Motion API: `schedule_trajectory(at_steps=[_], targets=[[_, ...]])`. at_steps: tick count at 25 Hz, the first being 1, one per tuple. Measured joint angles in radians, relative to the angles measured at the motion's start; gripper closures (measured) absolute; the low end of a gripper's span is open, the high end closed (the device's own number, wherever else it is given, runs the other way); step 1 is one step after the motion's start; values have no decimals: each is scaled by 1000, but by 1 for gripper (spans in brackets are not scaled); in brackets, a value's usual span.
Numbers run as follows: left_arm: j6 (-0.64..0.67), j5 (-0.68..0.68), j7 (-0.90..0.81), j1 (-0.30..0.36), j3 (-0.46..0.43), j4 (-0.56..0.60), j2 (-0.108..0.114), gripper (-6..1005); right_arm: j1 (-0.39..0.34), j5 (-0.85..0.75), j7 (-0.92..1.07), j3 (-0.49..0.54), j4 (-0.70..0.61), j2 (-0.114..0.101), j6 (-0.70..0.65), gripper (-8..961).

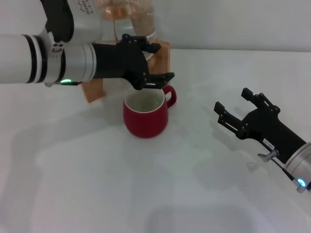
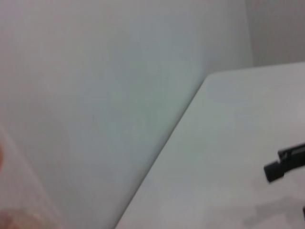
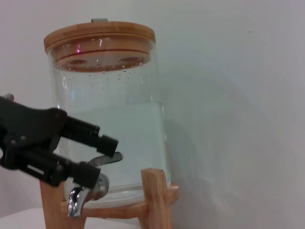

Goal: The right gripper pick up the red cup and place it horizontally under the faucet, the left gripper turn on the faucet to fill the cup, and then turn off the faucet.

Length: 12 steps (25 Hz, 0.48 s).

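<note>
- Red cup (image 1: 145, 116) stands upright on the white table (image 1: 146, 194), under the spout end of the faucet (image 3: 86, 191), its off-white inside facing up to catch water and its handle turned to the right.
- Left gripper (image 1: 158, 63) reaches across in front of the glass jar (image 3: 109, 129) and sits at the faucet; in the right wrist view its two black fingers (image 3: 86, 133) are spread, one above and one below the lever, not pinching it as far as I can see.
- That straddling pose makes sense for a lever: a push from either finger can swing it open or closed without a firm grip.
- No stream of water shows at the spout, and the cup looks empty or nearly so, so I judge the filling has not begun, or has barely begun.
- Right gripper (image 1: 238, 109) hovers well apart from the cup, over the table on the right, its fingers spread and holding nothing; parked there it leaves the faucet area free for the other arm.
- Wooden stand (image 3: 152, 200) lifts the jar so the spout clears the cup's rim.
- Risk, in my view: the left gripper hangs just above the cup's rim, so a careless sweep on the lever could nudge the cup out from under the spout.
</note>
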Motion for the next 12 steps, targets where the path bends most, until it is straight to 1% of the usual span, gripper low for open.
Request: schedule_trajectory(at_steps=[3,6,7,12], targets=[[-6,-45,9,1,1,6,0,242,0,-2,0,1,0,0,0,84],[-23,-103,19,22,-1,38,1,242,1,-3,0,1,0,0,0,84],[-23,-103,19,22,-1,38,1,242,1,-3,0,1,0,0,0,84],[-34,-232,51,109,1,98,-1,242,1,-4,0,2,-4,0,0,84]])
